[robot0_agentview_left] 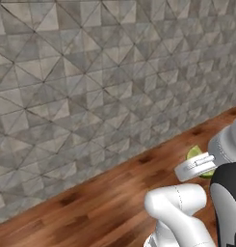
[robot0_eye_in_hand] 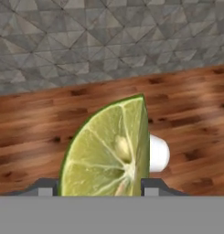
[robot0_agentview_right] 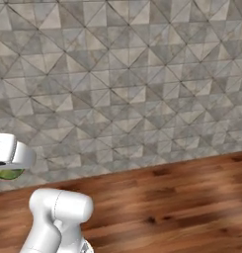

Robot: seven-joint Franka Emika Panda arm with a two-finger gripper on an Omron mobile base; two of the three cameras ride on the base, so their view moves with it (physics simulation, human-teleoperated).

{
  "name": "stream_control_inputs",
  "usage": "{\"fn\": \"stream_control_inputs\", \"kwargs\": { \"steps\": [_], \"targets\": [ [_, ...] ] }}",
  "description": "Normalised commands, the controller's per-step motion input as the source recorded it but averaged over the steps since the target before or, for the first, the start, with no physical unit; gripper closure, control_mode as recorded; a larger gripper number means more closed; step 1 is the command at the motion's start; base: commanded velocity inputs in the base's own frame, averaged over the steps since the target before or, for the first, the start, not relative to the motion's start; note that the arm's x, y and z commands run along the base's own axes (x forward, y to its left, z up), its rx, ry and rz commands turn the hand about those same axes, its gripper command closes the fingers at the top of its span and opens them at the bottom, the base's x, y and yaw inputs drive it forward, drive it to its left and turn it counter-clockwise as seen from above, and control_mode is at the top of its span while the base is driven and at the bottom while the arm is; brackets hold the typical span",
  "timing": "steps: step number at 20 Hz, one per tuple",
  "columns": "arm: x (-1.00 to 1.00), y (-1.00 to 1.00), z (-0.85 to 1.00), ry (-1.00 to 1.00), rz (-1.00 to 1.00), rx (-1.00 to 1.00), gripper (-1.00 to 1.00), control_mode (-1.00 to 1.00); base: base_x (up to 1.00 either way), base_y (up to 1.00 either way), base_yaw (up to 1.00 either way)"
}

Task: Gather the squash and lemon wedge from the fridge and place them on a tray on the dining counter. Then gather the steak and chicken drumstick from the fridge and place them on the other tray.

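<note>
Clamping of the lemon wedge (robot0_eye_in_hand: 106, 148) between the pincer (robot0_eye_in_hand: 99, 188) fingers is shown in the hand view, its pale cut face turned toward the camera. The wedge is carried above the wood-grain floor (robot0_agentview_left: 105, 202), in front of a grey tiled wall (robot0_agentview_left: 90, 72). A green sliver of the wedge is visible beside the arm in both base views.

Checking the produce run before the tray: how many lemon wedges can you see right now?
1. The lemon wedge sits in the gripper, cut face toward the hand camera, above the wood-grain floor. Others could lie outside these views.
</note>
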Motion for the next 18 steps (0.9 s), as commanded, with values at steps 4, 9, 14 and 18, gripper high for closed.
{"fn": "stream_control_inputs", "kwargs": {
  "steps": [4,9,14,18],
  "targets": [
    [0.00,0.00,0.00,0.00,0.00,0.00,1.00,1.00,0.67,0.00,-0.42],
    [0.00,0.00,0.00,0.00,0.00,0.00,1.00,1.00,0.67,0.00,-0.43],
    [0.00,0.00,0.00,0.00,0.00,0.00,1.00,1.00,0.70,0.00,-0.42],
    [0.00,0.00,0.00,0.00,0.00,0.00,1.00,1.00,0.74,0.00,-0.41]
  ]
}}
